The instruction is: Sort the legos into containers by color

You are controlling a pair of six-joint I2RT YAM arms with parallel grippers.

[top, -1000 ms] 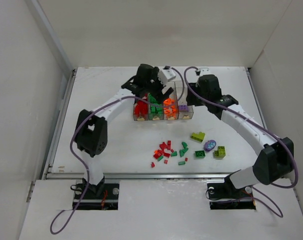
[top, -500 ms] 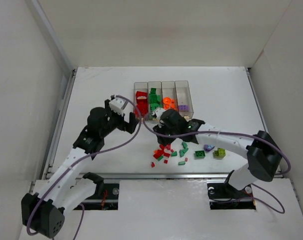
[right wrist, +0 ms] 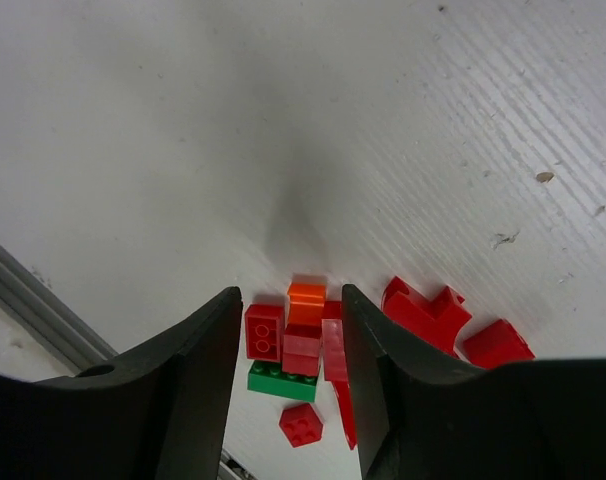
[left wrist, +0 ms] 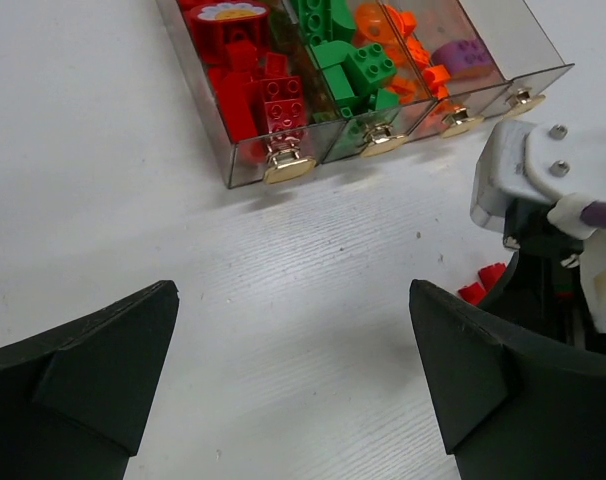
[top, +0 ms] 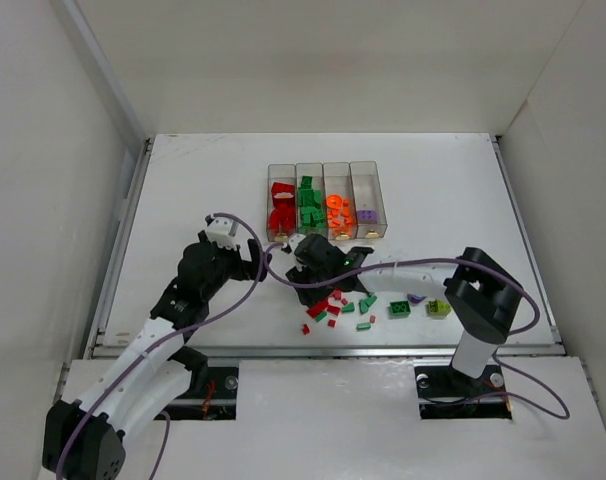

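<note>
The four joined clear containers (top: 364, 186) stand mid-table and hold red, green, orange and purple legos, one colour each. They also show at the top of the left wrist view (left wrist: 543, 76). Loose red and green legos (top: 333, 305) lie in front of them. My right gripper (top: 327, 283) is open and hangs over this pile. In its wrist view the right gripper (right wrist: 291, 300) frames a red brick (right wrist: 264, 332), an orange brick (right wrist: 306, 298) and a green brick (right wrist: 283, 381). My left gripper (top: 260, 262) is open and empty over bare table (left wrist: 293, 300).
A green brick (top: 399, 309), a lime brick (top: 439, 307) and a purple piece (top: 417, 297) lie right of the pile, by the right forearm. More red pieces (right wrist: 428, 312) lie beside the right finger. The right wrist housing (left wrist: 543, 180) sits close to my left gripper. The table's rail runs along the near edge.
Both grippers have drawn back from over the containers to the near side. The right gripper now sits over the loose pile. The left gripper has moved slightly nearer.
</note>
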